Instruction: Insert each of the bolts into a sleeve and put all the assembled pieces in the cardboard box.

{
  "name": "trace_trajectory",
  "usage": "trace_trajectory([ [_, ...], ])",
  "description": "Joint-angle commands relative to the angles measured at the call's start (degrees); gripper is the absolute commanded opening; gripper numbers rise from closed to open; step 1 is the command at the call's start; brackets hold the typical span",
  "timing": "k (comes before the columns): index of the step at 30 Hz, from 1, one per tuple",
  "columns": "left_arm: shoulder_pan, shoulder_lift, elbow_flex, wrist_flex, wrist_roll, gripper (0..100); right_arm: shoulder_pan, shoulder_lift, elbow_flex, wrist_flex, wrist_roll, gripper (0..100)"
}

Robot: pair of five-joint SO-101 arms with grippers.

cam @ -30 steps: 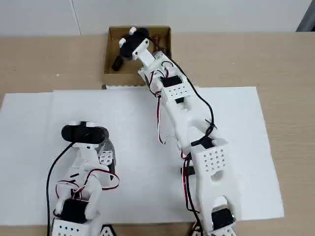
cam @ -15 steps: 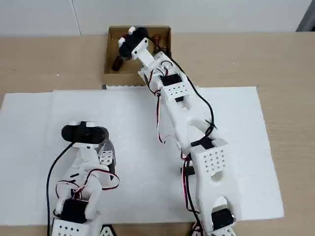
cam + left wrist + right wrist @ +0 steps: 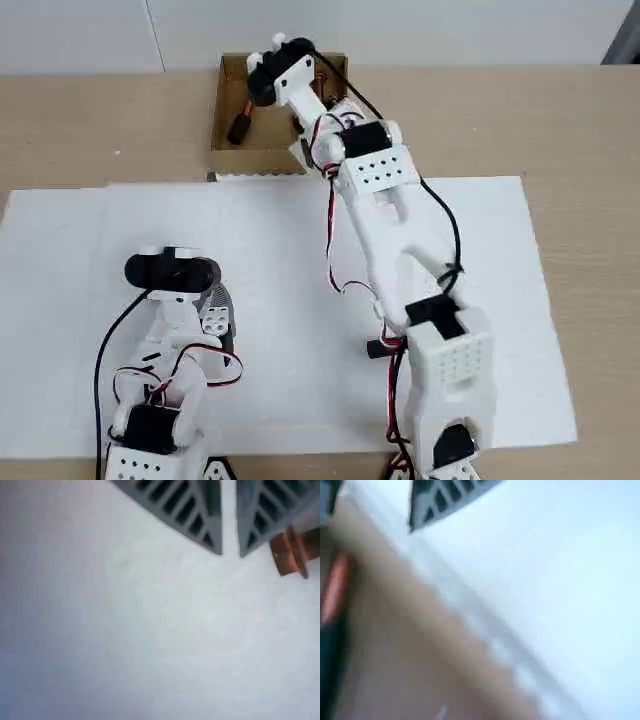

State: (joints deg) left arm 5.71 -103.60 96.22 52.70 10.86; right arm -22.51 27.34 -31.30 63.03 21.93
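The cardboard box [image 3: 225, 152] sits at the table's far edge. Inside it lies an assembled piece [image 3: 240, 125], a black sleeve with a copper bolt end, also seen blurred in the right wrist view [image 3: 332, 600]. My right gripper [image 3: 268, 62] hangs over the box's near edge, open and empty, apart from that piece. My left gripper [image 3: 218, 300] rests low over the white paper at the near left. In the left wrist view this gripper [image 3: 231, 547] is shut with only a thin slit. A copper bolt [image 3: 289, 554] lies on the paper just beside one finger.
A large white paper sheet [image 3: 280, 260] covers the middle of the wooden table [image 3: 560, 120]. The right arm [image 3: 385, 230] stretches across the sheet from the near edge to the box. Something copper-coloured [image 3: 318, 72] shows at the box's far right corner.
The right gripper has lifted off the assembled piece and drawn back to the box's near edge, leaving the piece lying in the box. The left arm has not moved.
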Motion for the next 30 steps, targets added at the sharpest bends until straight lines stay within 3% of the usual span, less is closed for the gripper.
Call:
trace_trajectory([
  [1,-0.4,-0.5,-0.2,-0.4,-0.5,1,0.0,-6.5,-3.0,8.3,-0.8,9.1],
  [8,-1.5,-0.5,-0.2,-0.5,-1.4,1,-0.3,-12.0,-3.0,24.7,-0.8,9.1],
  [12,-4.3,-0.5,-0.2,-0.6,-10.7,1,-0.3,-13.3,-2.6,32.8,-0.6,9.2],
  [16,-4.3,-0.5,0.0,-0.4,-20.2,1,0.0,-14.6,-2.5,33.3,-0.5,9.1],
  [21,-4.3,-0.5,0.0,-0.4,-20.2,1,-0.4,-19.1,3.3,33.4,4.2,9.1],
  [30,-4.4,-0.5,0.0,-0.4,-20.2,1,-0.5,-35.3,30.6,32.7,16.3,9.4],
])
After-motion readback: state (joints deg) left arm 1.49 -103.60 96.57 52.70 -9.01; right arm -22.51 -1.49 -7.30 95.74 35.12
